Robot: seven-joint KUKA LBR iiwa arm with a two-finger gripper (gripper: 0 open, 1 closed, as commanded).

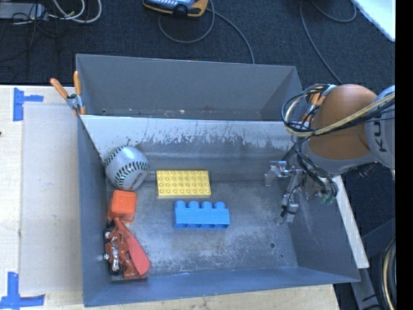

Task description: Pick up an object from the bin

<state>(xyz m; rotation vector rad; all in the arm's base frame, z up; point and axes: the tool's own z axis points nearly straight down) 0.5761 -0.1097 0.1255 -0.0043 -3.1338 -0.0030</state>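
Note:
My gripper (284, 192) hangs low at the right side of the bin, close to the right wall. Its two fingertips (288, 210) stand apart, open, with nothing between them. The nearest loose thing is a blue toy brick (201, 214) with a row of studs, lying on the bin floor well to the gripper's left. Just behind the brick lies a flat yellow studded plate (183, 183). The gripper touches neither of them.
A grey-white baseball (126, 166) with dark stitching rests in the back left corner. In front of it along the left wall sit an orange block (122, 205) and a red tool with metal parts (126, 252). Bare floor lies under the gripper.

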